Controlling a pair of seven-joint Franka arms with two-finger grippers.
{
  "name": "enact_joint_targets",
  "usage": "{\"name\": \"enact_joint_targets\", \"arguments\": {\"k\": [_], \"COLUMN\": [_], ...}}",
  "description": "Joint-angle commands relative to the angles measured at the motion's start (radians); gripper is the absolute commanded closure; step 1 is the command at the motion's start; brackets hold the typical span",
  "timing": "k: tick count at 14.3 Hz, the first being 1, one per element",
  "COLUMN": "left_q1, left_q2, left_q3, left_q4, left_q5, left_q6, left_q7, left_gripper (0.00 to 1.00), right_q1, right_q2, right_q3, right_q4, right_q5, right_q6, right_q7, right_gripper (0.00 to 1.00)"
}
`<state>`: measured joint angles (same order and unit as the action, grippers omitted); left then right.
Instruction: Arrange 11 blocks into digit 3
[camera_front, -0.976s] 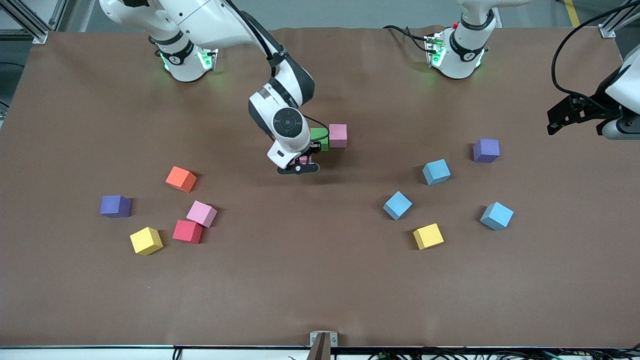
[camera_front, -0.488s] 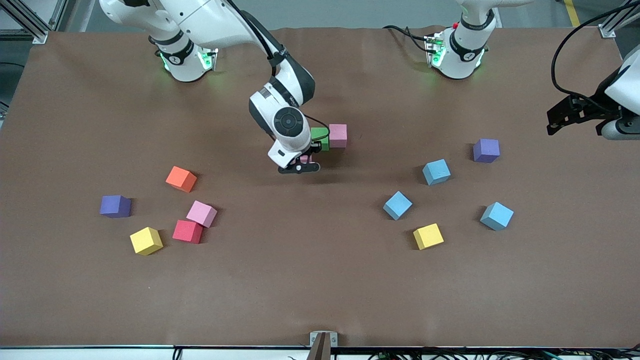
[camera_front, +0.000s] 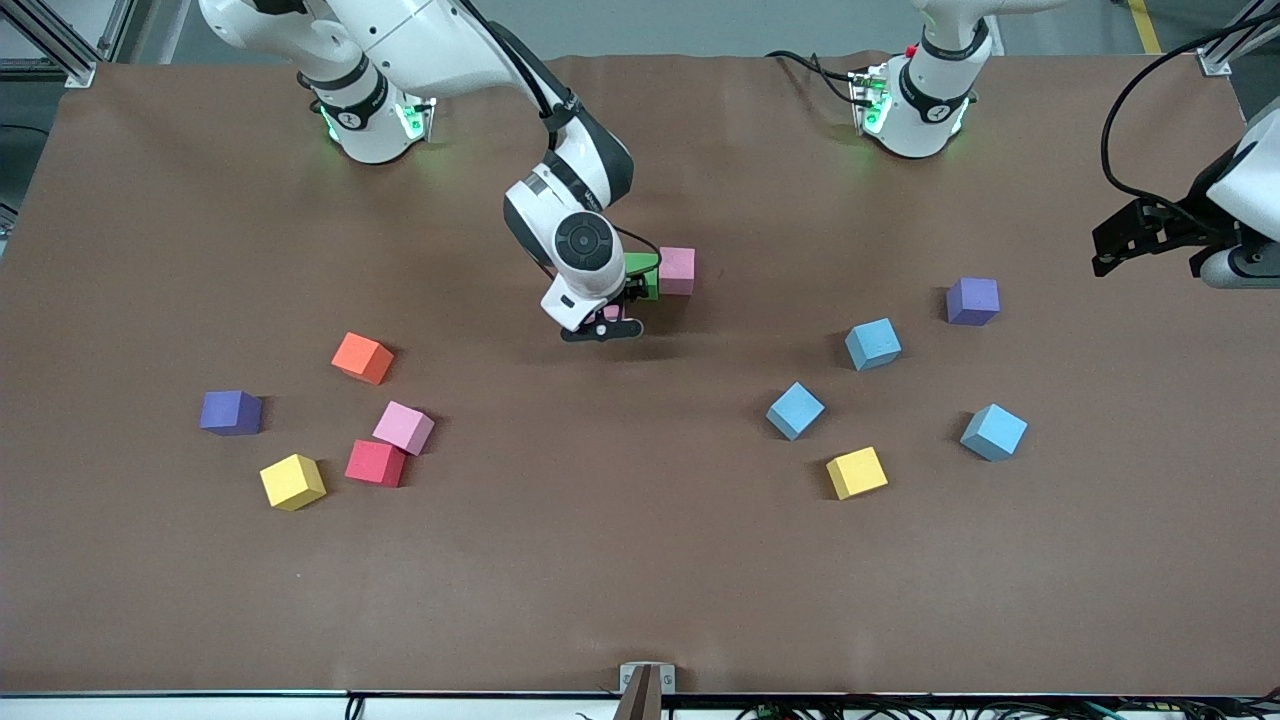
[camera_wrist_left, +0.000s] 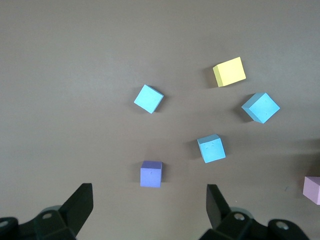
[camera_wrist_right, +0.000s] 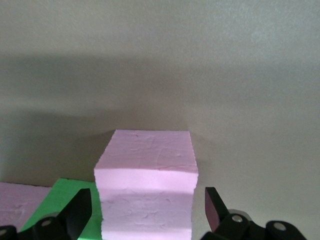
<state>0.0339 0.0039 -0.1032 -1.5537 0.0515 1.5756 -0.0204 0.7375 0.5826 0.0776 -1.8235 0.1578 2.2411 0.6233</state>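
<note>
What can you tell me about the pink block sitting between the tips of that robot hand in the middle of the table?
The pink block is a small matte cube, foam by the look of it, with a slightly rough skin. It sits flat and upright on the brown table, beside a green block; whether they touch is unclear. The right tool straddles it with fingers spread, gaps showing at both sides, so it is not gripped.

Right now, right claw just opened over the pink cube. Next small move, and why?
Probably lift the right claw straight up. Its fingers stand apart on either side of the pink cube, which sits on the table against the green cube. A sideways pull-out could nudge them.
</note>
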Motion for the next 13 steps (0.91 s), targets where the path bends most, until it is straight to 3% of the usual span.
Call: {"name": "enact_joint_targets", "arguments": {"k": [1, 6, 8, 13], "left_q1": [0.008, 0.008, 0.008, 0.009], "left_q2": [0.007, 0.007, 0.005, 0.002], "left_q3": [-0.004, -0.006, -0.006, -0.006], "left_q4": [0.004, 0.004, 0.006, 0.004], "left_q5": [0.001, 0.001, 0.001, -0.001], "left_q6": [0.021, 0.024, 0.024, 0.024], "left_q7": [-0.004, -0.004, -0.004, -0.004], "left_gripper": [0.0, 0.0, 0.0, 0.0], "right_q1": [-0.006, -0.073, -0.157, -0.41], "right_q2": [-0.021, -0.096, -0.119, -0.11], "right_q3": [-0.012, -0.084, -0.114, -0.114], "right_q4": [0.022, 0.096, 0.102, 0.105], "right_q5": [0.02, 0.029, 0.029, 0.02], "right_q6": [-0.02, -0.165, -0.205, -0.186], "right_q7": [0.007, 0.007, 0.007, 0.013], "right_gripper": [0.0, 0.0, 0.0, 0.0]}}
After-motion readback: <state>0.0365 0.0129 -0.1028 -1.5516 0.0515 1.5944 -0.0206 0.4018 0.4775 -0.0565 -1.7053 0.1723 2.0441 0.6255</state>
